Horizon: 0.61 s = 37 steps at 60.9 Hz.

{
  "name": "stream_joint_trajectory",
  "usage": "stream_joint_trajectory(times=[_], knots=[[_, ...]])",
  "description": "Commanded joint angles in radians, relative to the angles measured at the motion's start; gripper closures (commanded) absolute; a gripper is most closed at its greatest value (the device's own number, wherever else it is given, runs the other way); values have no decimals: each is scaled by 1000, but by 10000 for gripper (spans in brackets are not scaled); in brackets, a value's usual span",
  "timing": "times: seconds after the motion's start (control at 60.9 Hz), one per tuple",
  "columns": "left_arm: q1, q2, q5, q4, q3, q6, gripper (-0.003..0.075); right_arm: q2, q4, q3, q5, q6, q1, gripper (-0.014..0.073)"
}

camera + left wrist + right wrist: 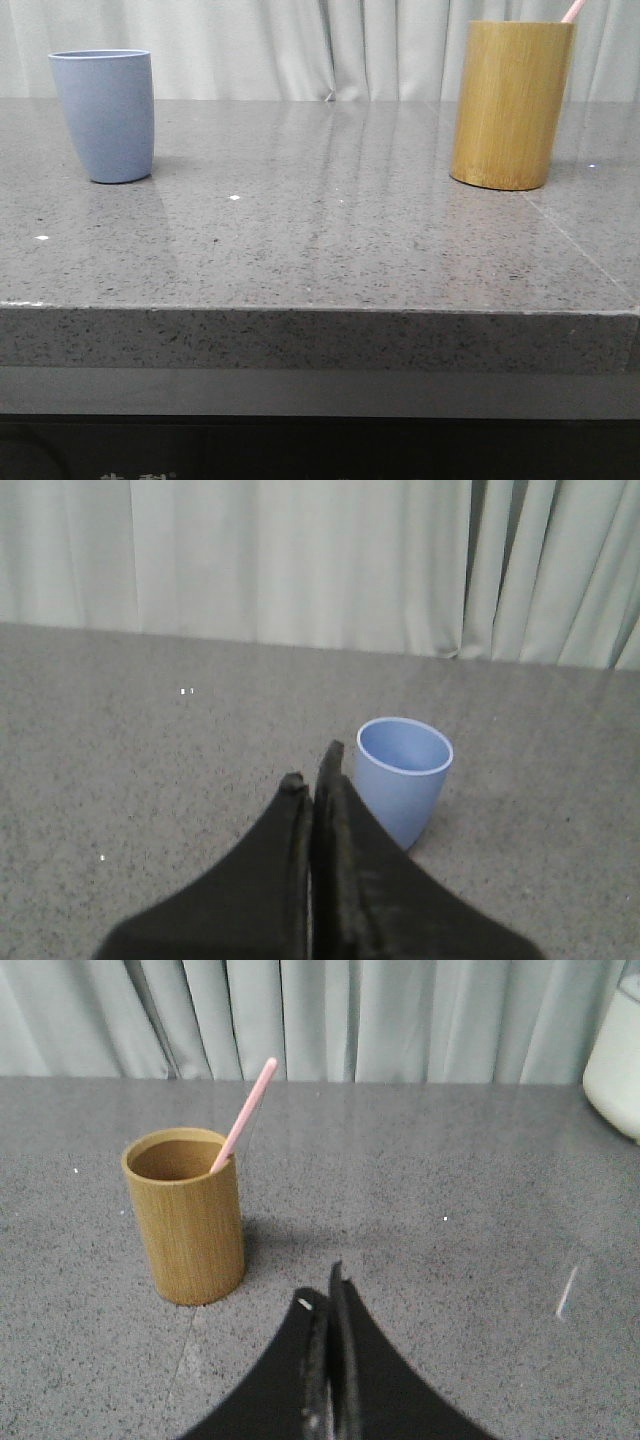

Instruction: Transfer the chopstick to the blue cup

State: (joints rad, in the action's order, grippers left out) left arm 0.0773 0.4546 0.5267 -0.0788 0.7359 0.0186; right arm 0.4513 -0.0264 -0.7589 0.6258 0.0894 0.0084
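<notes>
The left gripper (312, 765) has its 2 fingers pressed together on nothing, hovering just near of the blue cup (403, 790), which stands upright and seemingly empty at the table's (320, 240) far left. The right gripper (330, 1295) is likewise closed and empty, near the bamboo cup (187, 1215) at far right, where the chopstick (244, 1113) leans inside, its pink end jutting above the rim.

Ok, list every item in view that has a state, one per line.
chopstick: standing tilted in the bamboo cup, leaning on its rim
bamboo cup: upright, holding the chopstick
blue cup: upright, empty
left gripper: shut, holding nothing
right gripper: shut, holding nothing
</notes>
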Motion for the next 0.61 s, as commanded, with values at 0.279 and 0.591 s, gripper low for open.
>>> stream_joint_trajectory(times=[0.279,0.591], knots=[[5,240,-30,-15,35,-1,739,197,-10,-21,-10,-6,-5,661],[5,332,-29,-10,35,-49,668,245,36,-21,9,-105,-5,383]])
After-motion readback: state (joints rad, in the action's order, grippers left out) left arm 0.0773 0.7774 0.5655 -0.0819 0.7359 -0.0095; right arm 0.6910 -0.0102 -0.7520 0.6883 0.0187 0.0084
